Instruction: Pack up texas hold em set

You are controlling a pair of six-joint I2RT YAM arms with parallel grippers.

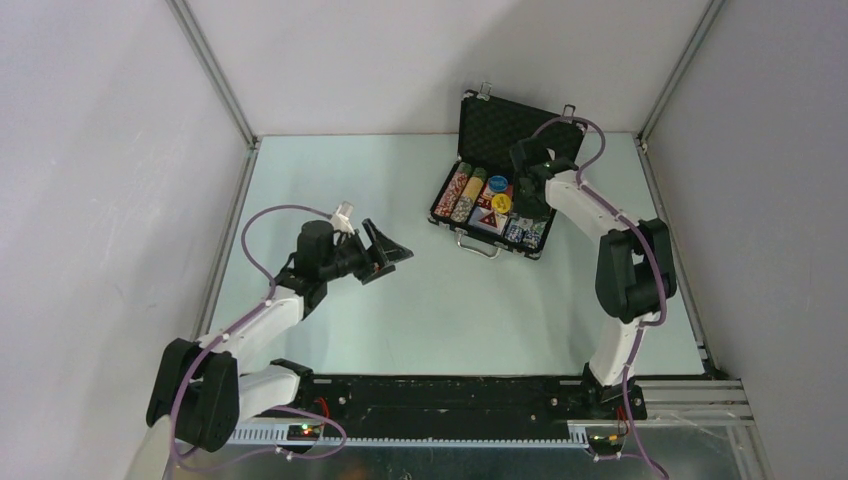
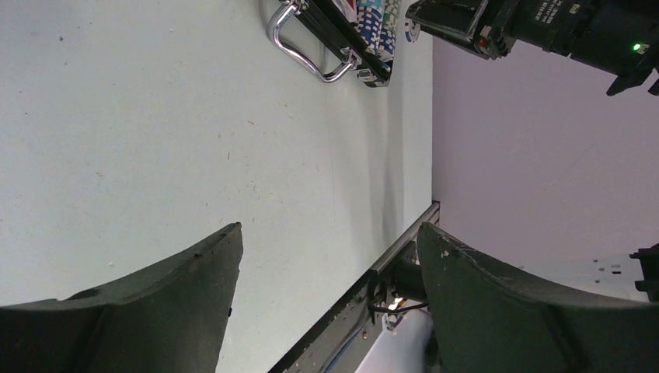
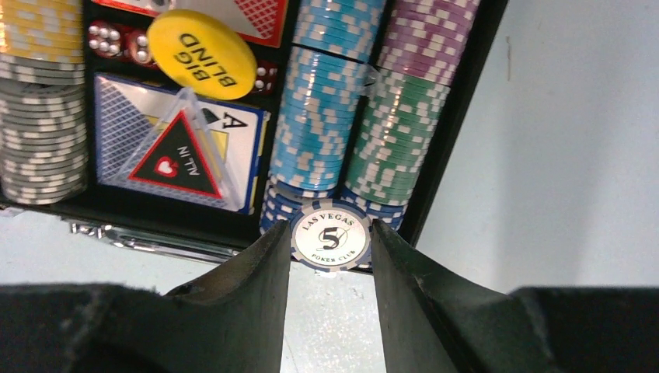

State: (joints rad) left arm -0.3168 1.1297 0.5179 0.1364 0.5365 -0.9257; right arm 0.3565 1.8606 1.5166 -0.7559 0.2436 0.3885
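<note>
While the case (image 1: 497,120) lies open on the table (image 1: 400,320), nearly full, the step in hand looks like seating one of the last chips. Over the case's near right corner, the right gripper (image 3: 330,242) pinches a blue chip (image 3: 332,233) (its face reads "Las Vegas 5") in half-closed jaws, at the blue row's (image 3: 322,116) near end. The next move probably calls for lowering it into that row, then releasing. Well left of the case, the left gripper (image 2: 330,233) hangs wide open and empty.

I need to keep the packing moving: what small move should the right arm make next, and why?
Probably ease the blue 5 chip into the near end of the blue chip row, then open the right gripper: it holds the chip nearly flat at that row's end, seemingly not yet seated.
</note>
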